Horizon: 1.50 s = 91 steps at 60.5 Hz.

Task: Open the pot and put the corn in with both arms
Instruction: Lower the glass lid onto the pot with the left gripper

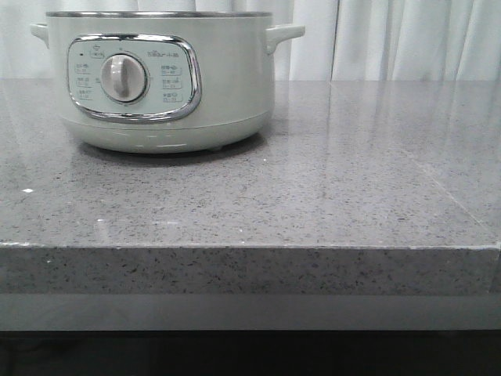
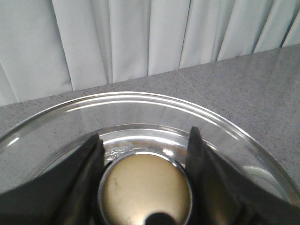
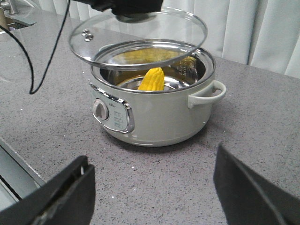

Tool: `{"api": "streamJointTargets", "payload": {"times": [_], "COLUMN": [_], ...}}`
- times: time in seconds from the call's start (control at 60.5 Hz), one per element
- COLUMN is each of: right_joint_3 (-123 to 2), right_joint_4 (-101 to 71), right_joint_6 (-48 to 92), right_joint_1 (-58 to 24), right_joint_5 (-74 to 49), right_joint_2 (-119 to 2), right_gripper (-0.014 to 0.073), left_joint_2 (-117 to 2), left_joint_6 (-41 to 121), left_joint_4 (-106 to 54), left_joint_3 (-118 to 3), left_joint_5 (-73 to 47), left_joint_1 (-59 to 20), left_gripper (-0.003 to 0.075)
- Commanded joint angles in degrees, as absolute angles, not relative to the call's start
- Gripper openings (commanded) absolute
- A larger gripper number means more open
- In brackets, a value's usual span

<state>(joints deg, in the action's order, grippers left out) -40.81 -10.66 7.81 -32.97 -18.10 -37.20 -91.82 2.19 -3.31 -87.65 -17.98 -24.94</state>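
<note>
A: Nearest, in the right wrist view: right gripper (image 3: 152, 192), jaws wide apart, nothing between them. Just bare grey counter (image 3: 262, 117) under it.

B: And a bit further out?

A: The pot (image 3: 152, 105), sitting flat on the counter, near the gripper but not touching. Open at the top. Shiny steel inside.

B: Corn?

A: Corn (image 3: 152, 79) already in the pot, leaning with the pointed end up. Looks like that part is done.

B: And above the pot?

A: Glass lid (image 3: 140, 40), held up over the pot, tilted, not resting on the rim. Left gripper (image 2: 143, 176) clamped on the lid knob (image 2: 145, 190), one black finger on each side. Curtain (image 2: 140, 42) far behind.

B: Seen from the front?

A: Only the pot (image 1: 160, 82) on the counter, dial facing forward. No arms in that view.

B: What could go wrong from here?

A: Round, smooth knob, so maybe a slip, and glass breaks if dropped. Tilted lid, so maybe a bump on the steel rim, landing crooked. Tall corn tip could catch the lid too. A hard push could slide the pot. Black cable (image 3: 44, 51) hanging near, could snag.
</note>
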Motion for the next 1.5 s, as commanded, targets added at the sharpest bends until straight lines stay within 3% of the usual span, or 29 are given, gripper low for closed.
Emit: {"api": "streamJointTargets", "payload": {"times": [0.0,1.488], "right_joint_3": [-42.37,-42.37], "right_joint_4": [-11.21,-11.21], "right_joint_6": [8.40,8.40], "right_joint_1": [-32.81,-32.81], "right_joint_5": [-13.54,-13.50], "right_joint_2": [-36.86,-36.86], "right_gripper": [0.0545,0.0545], "left_joint_2": [-90.22,-95.29], "left_joint_6": [2.00,2.00], "left_joint_4": [-3.79,-6.61], "left_joint_3": [-90.82,-90.82], "left_joint_5": [-8.86,-11.59], "left_joint_1": [-25.13,-25.13], "left_gripper": [0.0207,0.0207]}}
